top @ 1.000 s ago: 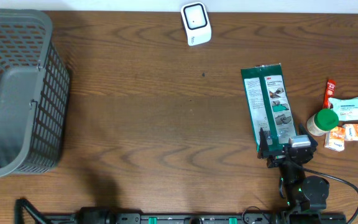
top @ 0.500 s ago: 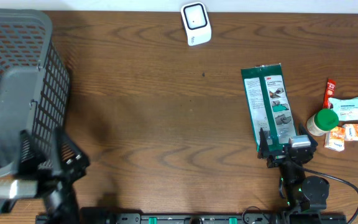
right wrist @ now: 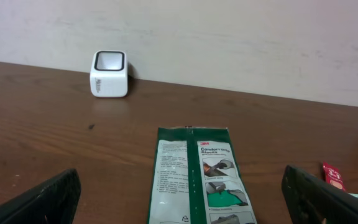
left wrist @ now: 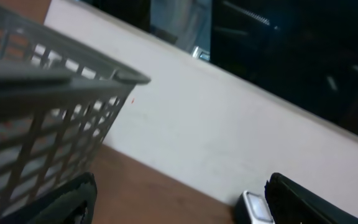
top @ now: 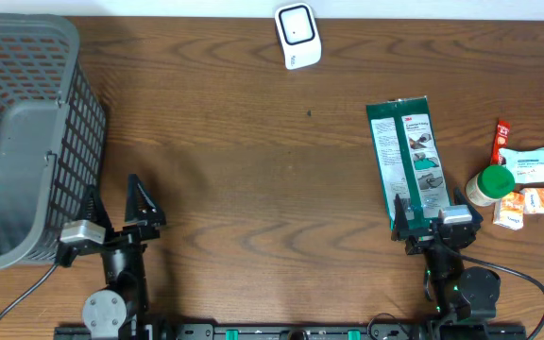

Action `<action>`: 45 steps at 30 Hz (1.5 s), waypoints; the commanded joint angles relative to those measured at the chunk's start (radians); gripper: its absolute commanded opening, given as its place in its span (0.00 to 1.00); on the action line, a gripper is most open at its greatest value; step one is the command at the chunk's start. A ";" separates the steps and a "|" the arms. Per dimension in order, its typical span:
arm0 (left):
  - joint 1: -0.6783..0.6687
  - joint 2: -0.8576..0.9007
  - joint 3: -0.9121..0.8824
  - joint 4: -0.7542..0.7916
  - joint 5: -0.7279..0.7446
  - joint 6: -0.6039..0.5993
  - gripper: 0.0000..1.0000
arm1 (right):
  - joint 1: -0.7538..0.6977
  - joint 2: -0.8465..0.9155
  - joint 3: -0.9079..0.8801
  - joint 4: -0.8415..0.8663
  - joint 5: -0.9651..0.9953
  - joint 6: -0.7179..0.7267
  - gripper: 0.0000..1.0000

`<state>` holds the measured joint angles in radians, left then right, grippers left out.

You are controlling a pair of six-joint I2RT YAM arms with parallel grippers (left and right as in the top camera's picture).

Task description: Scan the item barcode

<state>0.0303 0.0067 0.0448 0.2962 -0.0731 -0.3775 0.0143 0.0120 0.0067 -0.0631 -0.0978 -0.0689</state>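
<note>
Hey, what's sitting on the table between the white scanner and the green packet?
Nothing: just bare table between the scanner and the packet, save a tiny dark speck, in the overhead view.

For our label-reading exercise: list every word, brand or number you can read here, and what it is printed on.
"3M": top of the green package.
Its other print: too small to read.
Marking on the white scanner: too small to read.
Print on the red sachet, white pack, orange packets: blurred.

The gray basket [top: 76, 161] is cut off at the overhead view's left edge, the white scanner [left wrist: 253, 210] at the left wrist view's bottom, and the green package [right wrist: 197, 180] at the right wrist view's bottom.
</note>
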 commanded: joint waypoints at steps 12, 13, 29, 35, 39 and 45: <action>0.006 -0.005 -0.041 -0.284 0.032 0.097 0.88 | -0.007 -0.005 -0.001 -0.003 -0.005 0.012 0.99; 0.006 -0.005 -0.041 -0.306 0.041 0.132 0.88 | -0.007 -0.005 -0.001 -0.003 -0.005 0.012 0.99; 0.006 -0.005 -0.041 -0.360 0.141 0.407 0.88 | -0.007 -0.005 -0.001 -0.003 -0.005 0.012 0.99; 0.005 -0.005 -0.041 -0.360 0.140 0.407 0.88 | -0.007 -0.005 -0.001 -0.003 -0.005 0.012 0.99; 0.002 -0.005 -0.041 -0.360 0.140 0.407 0.88 | -0.007 -0.005 -0.001 -0.003 -0.005 0.012 0.99; -0.003 -0.003 -0.041 -0.360 0.141 0.407 0.88 | -0.007 -0.005 -0.001 -0.003 -0.005 0.012 0.99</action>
<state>0.0307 0.0067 0.0151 -0.0231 0.0540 0.0090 0.0143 0.0120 0.0067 -0.0631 -0.0978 -0.0689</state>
